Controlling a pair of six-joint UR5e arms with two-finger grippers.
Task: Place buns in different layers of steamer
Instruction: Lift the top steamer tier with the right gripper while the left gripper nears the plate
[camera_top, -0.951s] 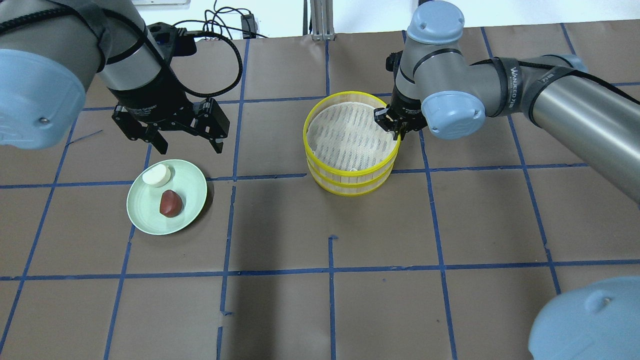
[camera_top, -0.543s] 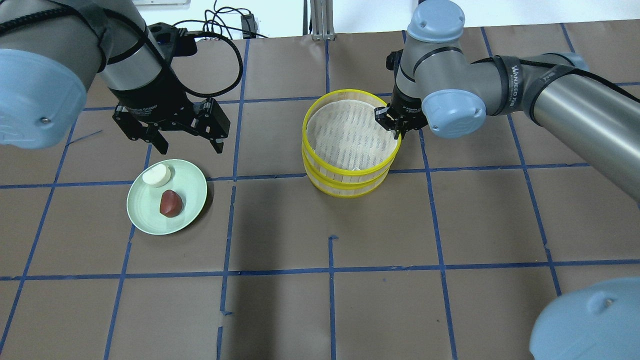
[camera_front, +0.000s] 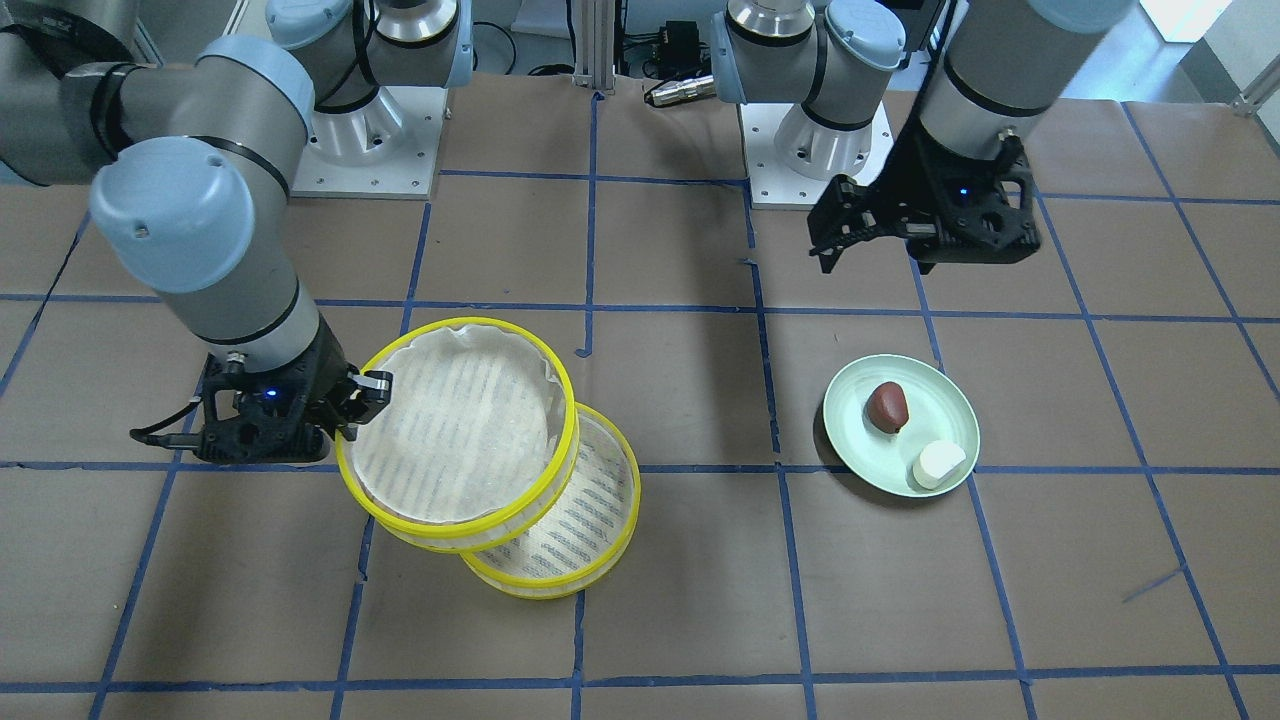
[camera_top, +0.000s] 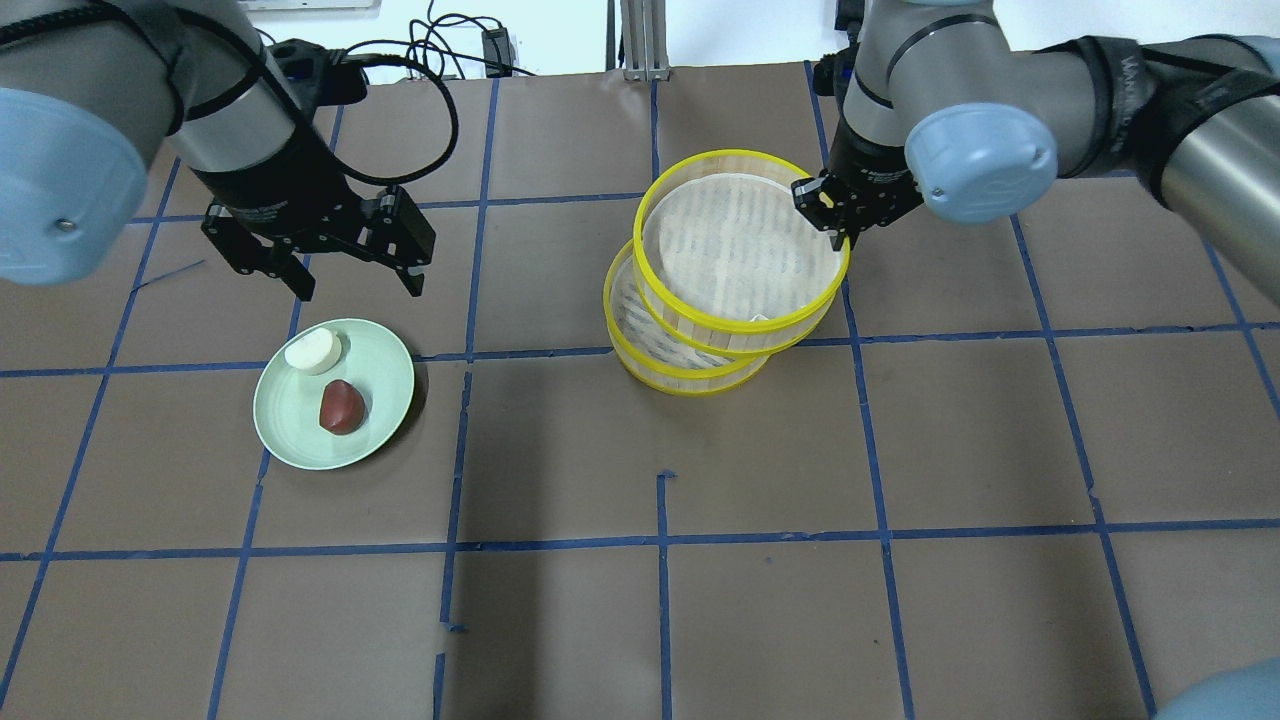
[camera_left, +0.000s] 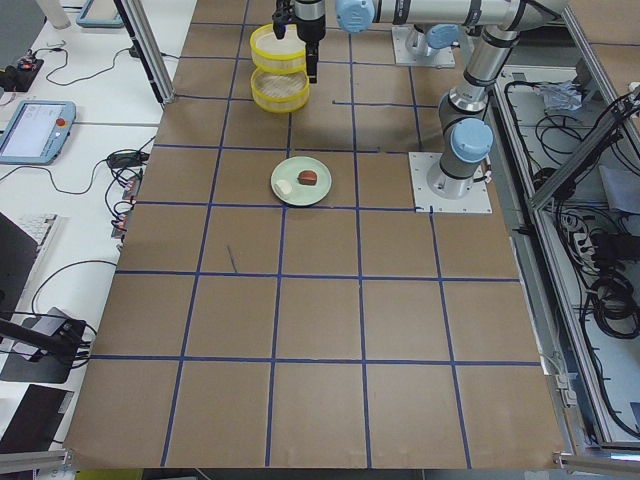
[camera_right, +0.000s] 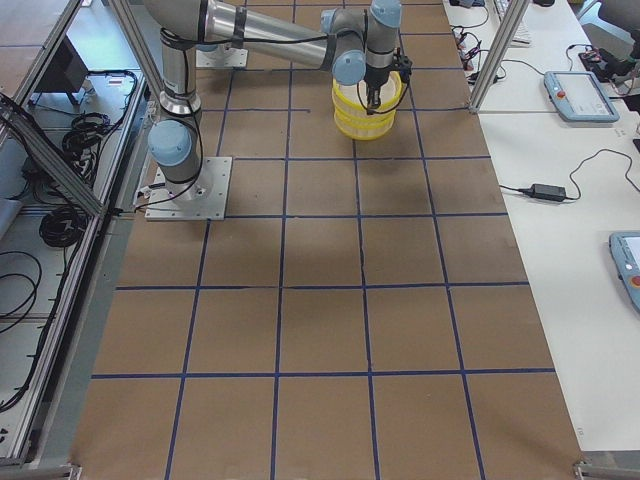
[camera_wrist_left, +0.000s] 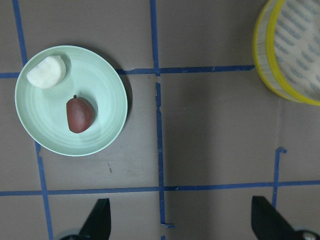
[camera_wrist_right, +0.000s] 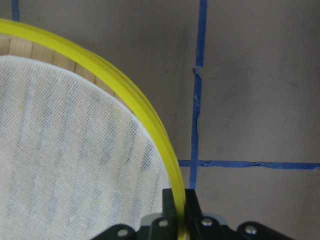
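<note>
R hand clamped on upper layer rim, 3 o'clock; held above lower layer, offset. L hand fingers apart.

My worktop is brown, cut into squares by blue tape lines. A pale green plate sits on it to my left. Off its far side stands a white desk, bearing screen pendants and a black power adapter.

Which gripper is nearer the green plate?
Left. The left gripper hovers open just beyond the green plate; the right gripper, far off, grips the upper steamer layer.
</note>
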